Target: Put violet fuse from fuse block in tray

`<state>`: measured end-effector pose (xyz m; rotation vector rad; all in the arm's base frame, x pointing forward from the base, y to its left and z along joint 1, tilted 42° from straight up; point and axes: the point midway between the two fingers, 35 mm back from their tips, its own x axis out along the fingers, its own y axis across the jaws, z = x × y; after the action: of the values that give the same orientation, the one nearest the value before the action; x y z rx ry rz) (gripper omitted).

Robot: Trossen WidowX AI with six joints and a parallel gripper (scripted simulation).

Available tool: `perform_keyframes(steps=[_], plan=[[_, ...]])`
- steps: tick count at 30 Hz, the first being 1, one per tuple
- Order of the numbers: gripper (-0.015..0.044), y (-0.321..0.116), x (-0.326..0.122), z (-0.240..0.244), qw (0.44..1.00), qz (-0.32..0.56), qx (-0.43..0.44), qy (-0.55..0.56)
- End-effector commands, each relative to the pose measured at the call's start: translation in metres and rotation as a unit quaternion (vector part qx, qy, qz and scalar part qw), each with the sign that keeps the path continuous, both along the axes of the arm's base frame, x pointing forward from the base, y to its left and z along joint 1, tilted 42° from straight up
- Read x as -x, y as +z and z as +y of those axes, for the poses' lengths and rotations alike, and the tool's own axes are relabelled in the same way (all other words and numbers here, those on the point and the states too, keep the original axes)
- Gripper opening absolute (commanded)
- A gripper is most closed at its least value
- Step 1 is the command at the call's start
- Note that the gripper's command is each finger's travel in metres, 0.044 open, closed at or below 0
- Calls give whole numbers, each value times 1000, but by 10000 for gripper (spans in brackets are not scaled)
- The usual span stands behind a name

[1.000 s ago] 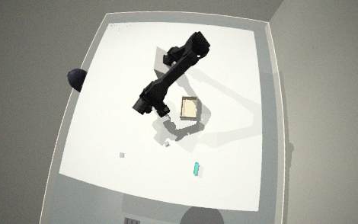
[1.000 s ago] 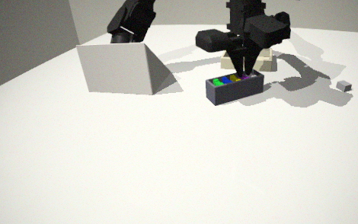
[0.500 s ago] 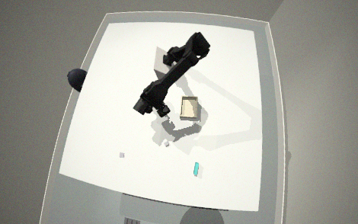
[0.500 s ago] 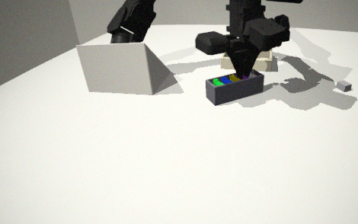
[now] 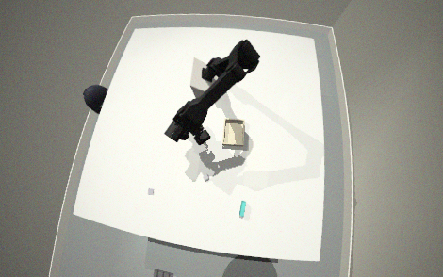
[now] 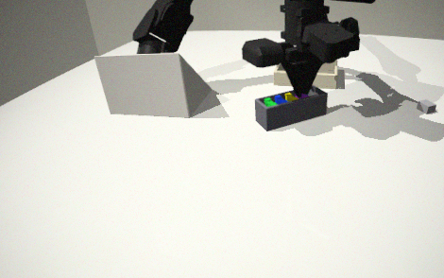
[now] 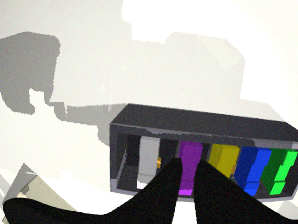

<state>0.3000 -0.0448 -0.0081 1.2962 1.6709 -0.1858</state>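
Violet fuse point(image 7: 189, 163): seated in fuse block point(image 7: 200, 129), yellow fuse point(image 7: 224, 160) at its 3 o'clock in the wrist view. Pinched at its exposed top by the closed gripper point(image 7: 186, 177). Judged light, rigid, smooth-sided; a slip is possible unless drawn straight up.

The gripper point(image 7: 186, 177) is clamped on the violet fuse point(image 7: 189, 163) inside the block point(image 7: 200, 123), hemmed by the white fuse point(image 7: 148, 156) on its left and the yellow fuse point(image 7: 224, 159) on its right. Above the block nothing stands in the way. The tray point(image 6: 327, 73) sits just behind the block. A wedge point(image 6: 150, 85) stands well to the left.
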Motion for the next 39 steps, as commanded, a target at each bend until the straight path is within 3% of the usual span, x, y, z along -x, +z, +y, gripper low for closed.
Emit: perform_keyframes(steps=[1, 39], plan=[[0, 2, 0, -2, 1000, -1, 1, 1], [0, 16, 0, -14, 1000, 0, 0, 0]])
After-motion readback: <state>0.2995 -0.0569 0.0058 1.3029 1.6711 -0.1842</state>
